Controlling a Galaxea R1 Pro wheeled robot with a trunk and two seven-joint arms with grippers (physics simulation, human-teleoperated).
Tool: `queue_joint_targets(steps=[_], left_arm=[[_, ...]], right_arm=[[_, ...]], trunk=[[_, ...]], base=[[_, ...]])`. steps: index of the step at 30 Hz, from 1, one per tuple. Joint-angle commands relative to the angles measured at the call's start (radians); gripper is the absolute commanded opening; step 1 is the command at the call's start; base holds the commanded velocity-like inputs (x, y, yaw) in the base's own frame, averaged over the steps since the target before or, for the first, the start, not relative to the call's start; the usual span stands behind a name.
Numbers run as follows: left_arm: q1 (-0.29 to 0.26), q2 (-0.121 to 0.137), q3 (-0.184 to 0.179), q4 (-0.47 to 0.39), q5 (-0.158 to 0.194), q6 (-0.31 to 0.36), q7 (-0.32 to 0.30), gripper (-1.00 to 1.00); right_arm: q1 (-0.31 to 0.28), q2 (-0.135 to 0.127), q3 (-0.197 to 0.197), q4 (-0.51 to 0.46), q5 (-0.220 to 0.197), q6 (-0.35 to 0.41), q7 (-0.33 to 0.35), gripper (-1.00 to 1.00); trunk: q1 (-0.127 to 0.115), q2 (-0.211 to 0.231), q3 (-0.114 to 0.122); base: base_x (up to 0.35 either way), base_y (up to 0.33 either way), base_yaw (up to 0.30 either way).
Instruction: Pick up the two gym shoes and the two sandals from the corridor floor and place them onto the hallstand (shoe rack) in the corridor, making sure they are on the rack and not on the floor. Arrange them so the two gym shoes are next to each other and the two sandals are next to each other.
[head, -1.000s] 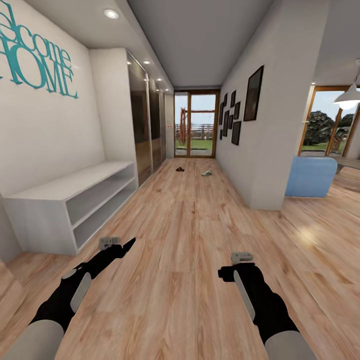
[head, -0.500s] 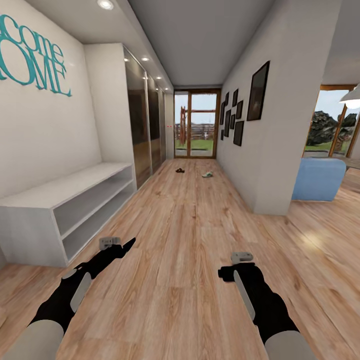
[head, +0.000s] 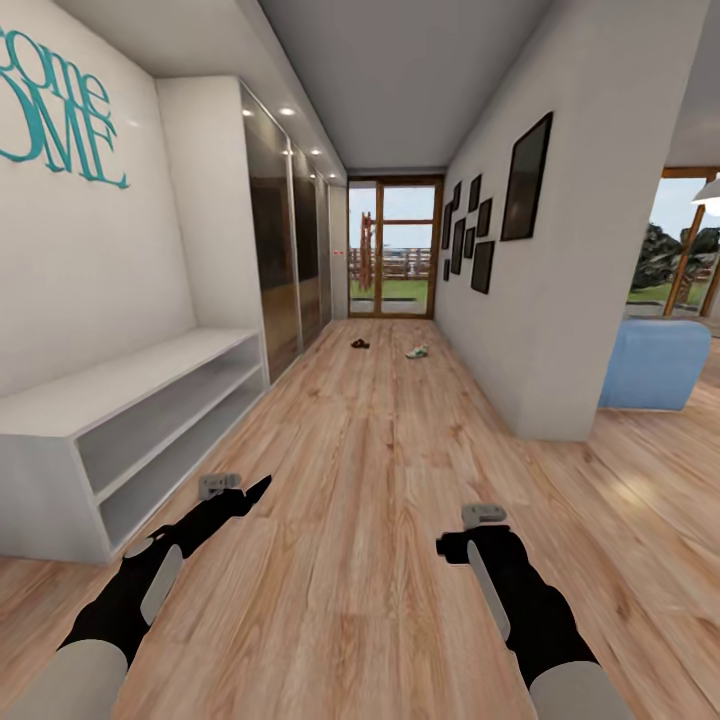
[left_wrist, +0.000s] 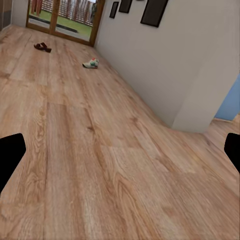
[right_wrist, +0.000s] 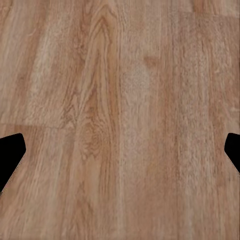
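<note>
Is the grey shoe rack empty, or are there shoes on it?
Empty, as far as shown: the shoe rack has bare shelves. A sandal and gym shoe lie on the floor.

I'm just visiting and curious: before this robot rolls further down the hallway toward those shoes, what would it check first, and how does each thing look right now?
1. Shoes in sight: ok. A dark sandal and a pale gym shoe lie far off near the glass door.
2. All four shoes counted: not yet, only two in sight.
3. Path along the corridor floor: ok, no obstacle visible.
4. Left gripper open, holding nothing: ok.
5. Right gripper open, holding nothing: ok.
6. Hallstand top has room: ok.
</note>
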Motion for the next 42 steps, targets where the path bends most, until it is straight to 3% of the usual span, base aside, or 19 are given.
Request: queue_joint_targets(steps=[1, 42], left_arm=[[-0.001, 0.000, 0.001, 0.001, 0.005, 0.002, -0.005, 1.00], [-0.001, 0.000, 0.000, 0.001, 0.005, 0.002, -0.005, 1.00]], right_arm=[[-0.001, 0.000, 0.002, -0.001, -0.001, 0.005, -0.004, 1.00], [-0.001, 0.001, 0.003, 0.018, -0.002, 0.005, -0.004, 1.00]], trunk=[[0.000, 0.000, -0.001], [0.000, 0.000, -0.006]], base=[[0.349, 0.000, 0.000], [0.349, 0.000, 0.000]])
